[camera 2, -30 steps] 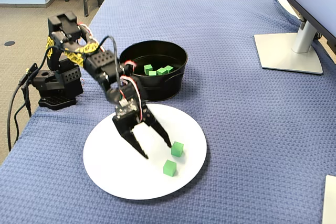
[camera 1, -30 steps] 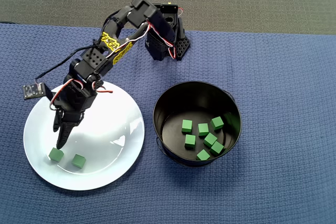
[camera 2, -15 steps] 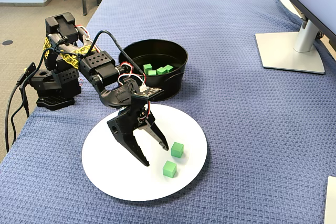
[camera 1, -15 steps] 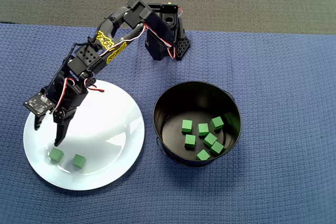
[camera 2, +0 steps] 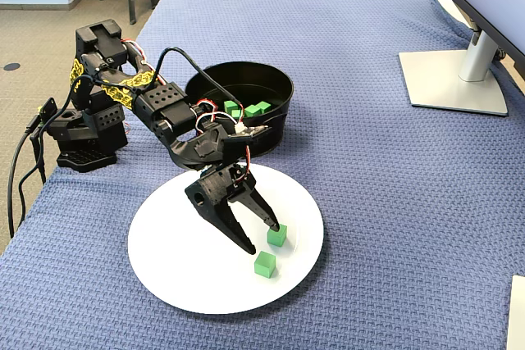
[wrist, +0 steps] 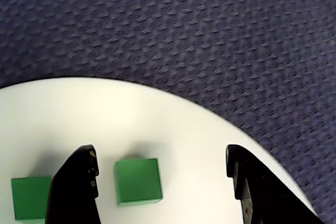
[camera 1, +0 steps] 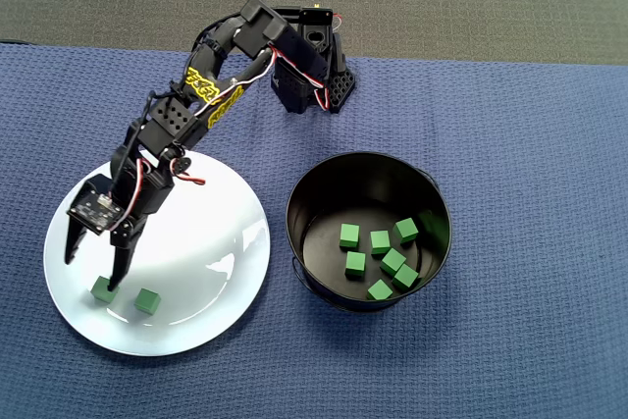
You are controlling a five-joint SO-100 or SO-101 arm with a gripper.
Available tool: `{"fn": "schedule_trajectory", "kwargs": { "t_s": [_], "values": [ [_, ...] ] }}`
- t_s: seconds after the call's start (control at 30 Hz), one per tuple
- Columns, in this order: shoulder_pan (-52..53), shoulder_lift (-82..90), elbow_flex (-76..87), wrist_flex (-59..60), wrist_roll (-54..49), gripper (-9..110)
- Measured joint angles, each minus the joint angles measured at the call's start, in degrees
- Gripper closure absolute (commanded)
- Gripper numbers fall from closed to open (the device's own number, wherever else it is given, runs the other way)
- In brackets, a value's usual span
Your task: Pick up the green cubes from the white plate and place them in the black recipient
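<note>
Two green cubes lie on the white plate near its lower left rim in the overhead view: one just ahead of my fingertips, the other to its right. My gripper hangs open low over the plate. In the wrist view a cube sits between the fingers, nearer the left finger, which partly hides the second cube. The fixed view shows the gripper by both cubes. The black recipient holds several green cubes.
The arm's base stands at the table's back edge, behind plate and pot. A blue woven cloth covers the table. In the fixed view a monitor stand sits far right, and the pot stands just behind the plate.
The wrist has rolled and the open gripper has moved across the plate toward the two cubes, so its fingers now flank one. The cubes have not moved.
</note>
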Motion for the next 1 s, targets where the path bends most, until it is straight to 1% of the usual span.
{"fn": "schedule_trajectory", "kwargs": {
  "t_s": [0.13,0.3,0.87,1.0],
  "values": [
    [-0.7,0.0,4.7,-2.9,-0.3,77],
    [-1.8,-2.2,5.1,-5.7,-0.4,77],
    [-2.5,-5.3,2.6,-7.0,0.0,77],
    [-2.5,-5.3,0.7,-4.9,1.1,77]
  ]
}}
